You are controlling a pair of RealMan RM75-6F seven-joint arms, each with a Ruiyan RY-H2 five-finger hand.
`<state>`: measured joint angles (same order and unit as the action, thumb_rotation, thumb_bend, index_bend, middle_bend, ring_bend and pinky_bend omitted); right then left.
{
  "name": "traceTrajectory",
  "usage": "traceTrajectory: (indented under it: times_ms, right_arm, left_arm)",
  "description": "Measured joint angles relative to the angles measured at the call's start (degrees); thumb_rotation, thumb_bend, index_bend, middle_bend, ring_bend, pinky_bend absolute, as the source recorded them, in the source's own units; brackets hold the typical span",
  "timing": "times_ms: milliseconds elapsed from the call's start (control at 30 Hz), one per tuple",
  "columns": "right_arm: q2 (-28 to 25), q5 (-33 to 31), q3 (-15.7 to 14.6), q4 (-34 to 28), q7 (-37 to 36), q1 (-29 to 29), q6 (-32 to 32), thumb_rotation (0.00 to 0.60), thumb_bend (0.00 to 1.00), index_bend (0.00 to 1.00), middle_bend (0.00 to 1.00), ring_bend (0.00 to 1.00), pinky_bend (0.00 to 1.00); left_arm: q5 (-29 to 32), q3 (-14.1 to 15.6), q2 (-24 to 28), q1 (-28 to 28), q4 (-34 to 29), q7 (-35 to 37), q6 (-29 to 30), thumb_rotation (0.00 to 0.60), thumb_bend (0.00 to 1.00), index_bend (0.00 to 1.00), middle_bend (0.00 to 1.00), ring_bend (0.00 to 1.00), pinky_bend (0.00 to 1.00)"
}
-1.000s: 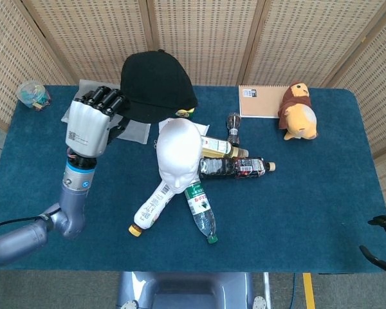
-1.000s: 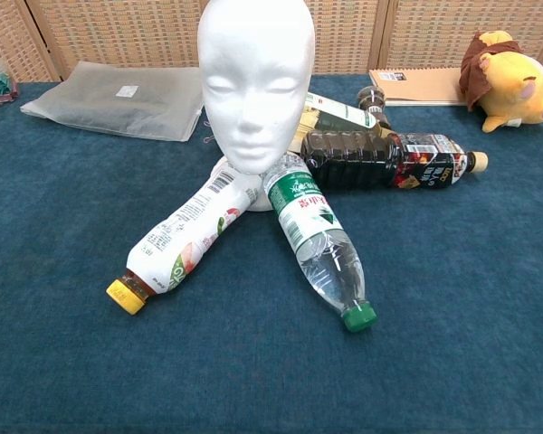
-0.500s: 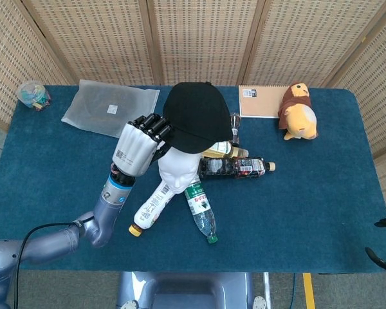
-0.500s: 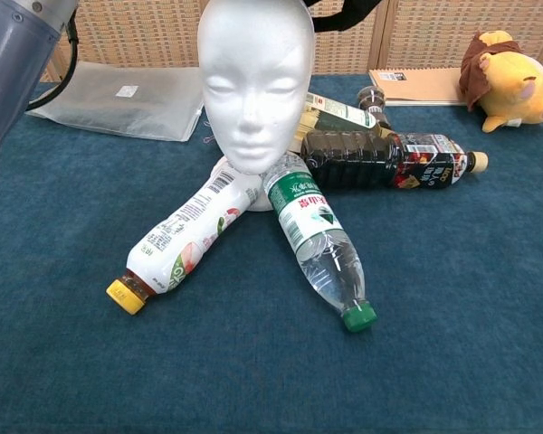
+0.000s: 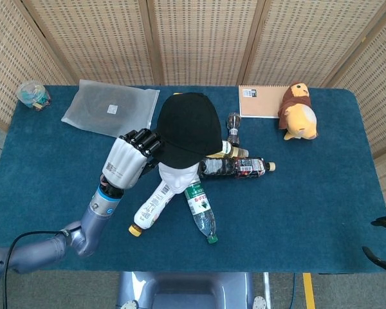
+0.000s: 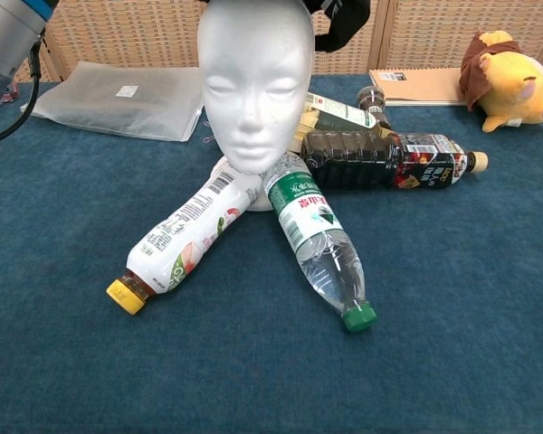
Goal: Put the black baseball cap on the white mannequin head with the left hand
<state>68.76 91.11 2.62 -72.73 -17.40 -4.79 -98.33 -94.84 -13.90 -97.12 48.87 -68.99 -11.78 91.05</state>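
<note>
While over mannequin head (image 5: 178, 174): black cap (image 5: 188, 129).

The left arm reaches in from the lower left corner of the head view, its forearm rising at a slant toward the middle of the surface. The left hand (image 5: 127, 161) shows its white back to the camera, and its dark fingers (image 5: 145, 140) curl onto the cap (image 5: 188, 127), gripping its edge. The right hand (image 5: 385, 244) barely shows at the lower right edge, too little to read.
</note>
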Motion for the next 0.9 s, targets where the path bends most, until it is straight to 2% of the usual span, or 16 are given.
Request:
traceTrajectory:
  times_ms: [533,667,900]
  right_arm:
    - [0.72,-0.36,-0.1,1.01,-0.57,0.21,0.89,0.6,0.17,0.37,0.34,0.36,0.31]
    - [0.88,-0.41,-0.11,1.32,-0.8,0.25,1.03,0.6,0.17,0.37,0.34,0.36,0.31]
    - [0.99,-0.33,-0.11,1.46,-0.92,0.31,1.01,0.6,0.17,0.37,0.34,0.36,0.31]
  left_arm:
    - [-3.16,5.33,-0.13,-4.06,-2.21,-1.5,-0.29,0.6,0.47,0.74,0.56,0.49,0.72]
    - [-2.73,6.09,0.24,-5.11,-3.68,-2.53,-1.49,0.6,0.44,0.74,0.56,0.44,0.69]
    - [-1.1,6.61,2.18,-6.49,-8.32,-5.34,-4.49,0.6,0.33,0.55,0.45,0.31,0.6]
